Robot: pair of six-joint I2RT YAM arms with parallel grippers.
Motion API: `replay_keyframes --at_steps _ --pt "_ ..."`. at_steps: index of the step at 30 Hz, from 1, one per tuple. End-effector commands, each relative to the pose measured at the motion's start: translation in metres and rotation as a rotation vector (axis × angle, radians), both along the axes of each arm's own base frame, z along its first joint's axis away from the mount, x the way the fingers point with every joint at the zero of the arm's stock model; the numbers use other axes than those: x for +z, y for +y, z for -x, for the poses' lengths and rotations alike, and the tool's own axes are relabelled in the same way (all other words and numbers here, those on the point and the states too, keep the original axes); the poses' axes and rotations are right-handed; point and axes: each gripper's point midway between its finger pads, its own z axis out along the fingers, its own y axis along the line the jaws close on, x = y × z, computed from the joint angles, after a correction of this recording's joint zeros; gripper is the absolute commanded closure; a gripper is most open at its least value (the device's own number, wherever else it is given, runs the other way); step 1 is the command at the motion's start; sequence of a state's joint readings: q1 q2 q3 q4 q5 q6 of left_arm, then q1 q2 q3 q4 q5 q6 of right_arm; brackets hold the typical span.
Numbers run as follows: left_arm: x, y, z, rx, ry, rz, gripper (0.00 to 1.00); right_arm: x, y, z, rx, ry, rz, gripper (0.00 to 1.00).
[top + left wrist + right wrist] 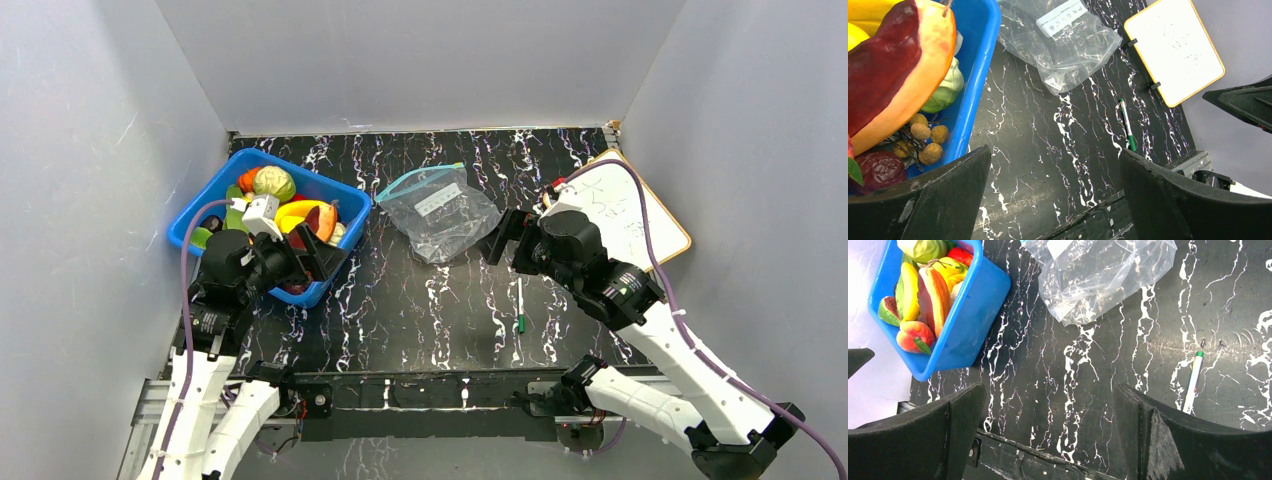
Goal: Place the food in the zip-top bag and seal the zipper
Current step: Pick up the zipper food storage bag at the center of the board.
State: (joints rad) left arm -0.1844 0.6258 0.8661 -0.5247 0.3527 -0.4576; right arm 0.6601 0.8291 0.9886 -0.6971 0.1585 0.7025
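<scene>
**Desk:** What does the frame show, left to right?

**Photographer:** At far left, a blue plastic bin (pixel 350 203) heaped with the small colourful toy fruits and vegetables (pixel 273 183): bananas, a pale cabbage-like piece, a peach, red pieces. At centre, towards the far side, the clear crinkly zip-top bag (pixel 440 212) lies flat on the black marbled table (pixel 400 300), just right of the bin. A white board with an orange rim (pixel 630 205) sits at far right, and a thin green-tipped pen (pixel 520 305) lies nearer the arms.

**Desk:** And the grippers?

**Photographer:** The left gripper (pixel 322 255) hovers at the bin's near right corner with its jaws spread wide and nothing between them. The right gripper (pixel 505 238) hangs just right of the bag, also spread wide and empty.

**Desk:** How far along is the job?

**Photographer:** At the start, by my reading. Every piece of food in view is in the bin. The bag looks empty, with the table's veining showing through it. The thin teal-blue zipper strip (pixel 415 180) runs along its far left edge, but I cannot tell whether it is pressed shut. Loading the bag and sealing it both remain.
</scene>
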Motion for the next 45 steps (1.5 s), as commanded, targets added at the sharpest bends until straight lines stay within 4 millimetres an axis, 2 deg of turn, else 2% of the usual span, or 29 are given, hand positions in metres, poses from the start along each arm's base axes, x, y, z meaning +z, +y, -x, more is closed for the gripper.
replay_keyframes --at_steps 1,6,11,14,17,23,27,31,32,36,41,45 --pt "-0.001 0.001 0.002 0.008 0.006 0.006 0.02 0.014 0.007 -0.006 -0.011 -0.045 -0.061 0.02" --pt "-0.004 0.003 0.002 0.015 0.012 -0.002 0.02 0.012 0.012 -0.010 -0.011 -0.037 -0.080 0.02" --pt "-0.006 0.003 0.003 0.007 0.008 -0.012 0.02 0.004 0.018 -0.022 -0.042 -0.019 -0.081 0.05" --pt "-0.010 0.003 0.003 0.007 -0.004 -0.010 0.02 -0.002 0.022 -0.035 -0.053 -0.021 -0.040 0.12" --pt "-0.013 0.005 0.003 0.027 -0.017 0.006 0.02 -0.010 0.031 -0.051 -0.044 -0.017 0.012 0.25" --pt "-0.012 0.000 0.003 0.016 -0.015 0.044 0.02 -0.045 0.054 -0.086 -0.036 0.062 0.125 0.47" --pt "-0.014 0.003 0.002 0.043 -0.008 0.045 0.02 -0.061 0.064 -0.106 -0.091 0.116 0.131 0.52" --pt "-0.016 0.009 0.002 0.107 0.017 0.068 0.02 -0.075 0.084 -0.123 -0.051 0.112 0.137 0.51" --pt "-0.015 0.010 0.003 0.118 0.023 0.077 0.02 -0.079 0.079 -0.130 -0.068 0.109 0.193 0.51" --pt "-0.007 0.009 0.009 0.114 0.020 0.092 0.02 -0.090 0.038 -0.149 -0.265 0.151 0.426 0.51" --pt "-0.014 0.007 0.014 0.089 0.037 0.085 0.02 -0.107 0.031 -0.151 -0.356 0.177 0.428 0.51" --pt "-0.009 -0.009 0.022 -0.028 0.021 0.103 0.02 -0.122 0.032 -0.150 -0.405 0.212 0.367 0.50"
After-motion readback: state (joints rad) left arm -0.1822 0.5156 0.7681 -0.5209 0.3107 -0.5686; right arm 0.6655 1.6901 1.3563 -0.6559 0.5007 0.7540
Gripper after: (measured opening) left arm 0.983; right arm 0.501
